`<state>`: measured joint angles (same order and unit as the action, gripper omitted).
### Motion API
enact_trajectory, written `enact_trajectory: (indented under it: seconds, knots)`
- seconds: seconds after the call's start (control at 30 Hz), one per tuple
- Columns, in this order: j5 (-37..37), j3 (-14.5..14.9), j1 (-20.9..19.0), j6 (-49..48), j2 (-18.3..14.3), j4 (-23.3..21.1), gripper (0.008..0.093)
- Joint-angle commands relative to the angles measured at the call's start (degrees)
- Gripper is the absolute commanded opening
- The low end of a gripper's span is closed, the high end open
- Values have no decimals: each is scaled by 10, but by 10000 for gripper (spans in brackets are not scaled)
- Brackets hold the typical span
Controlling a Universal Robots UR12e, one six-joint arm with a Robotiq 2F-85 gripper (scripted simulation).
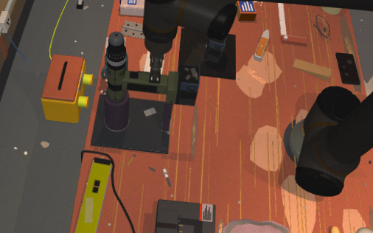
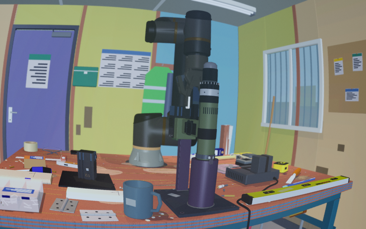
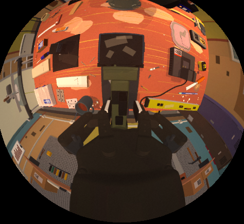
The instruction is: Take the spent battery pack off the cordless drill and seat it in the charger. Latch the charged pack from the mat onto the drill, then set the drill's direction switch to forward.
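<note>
My gripper (image 1: 154,72) (image 3: 122,108) hangs over the handle of the green cordless drill (image 1: 116,73) (image 2: 207,114) and is open, holding nothing. The drill stands nose up in a purple holder (image 2: 203,182) on a dark base plate (image 1: 132,123), with its handle reaching out sideways toward the dark battery pack (image 1: 187,84) (image 3: 121,47) fixed at the handle's end. A second pack (image 2: 87,164) (image 1: 215,49) stands upright on the black mat (image 2: 86,180). The charger (image 2: 251,171) (image 3: 183,62) sits at the right of the bench with nothing in its slot.
Behind the drill rises my arm's base (image 2: 147,142). A blue mug (image 2: 139,199), hinges (image 2: 64,205) and a white block (image 2: 93,194) lie near the front edge. A yellow level (image 2: 295,189) with a black cable runs along the right.
</note>
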<state>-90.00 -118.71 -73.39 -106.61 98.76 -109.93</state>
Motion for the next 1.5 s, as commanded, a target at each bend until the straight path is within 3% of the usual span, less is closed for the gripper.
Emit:
enact_trajectory:
  seconds: [0.0, 0.67, 1.33, 1.47]
  knots:
    - [0, 0, 0, 0, 0, -1, 480]
    - [0, -3, 0, 0, -2, -6, 480]
    - [0, -3, 0, 0, -2, -6, 80]
    - [0, -3, 0, 0, -2, -6, 80]
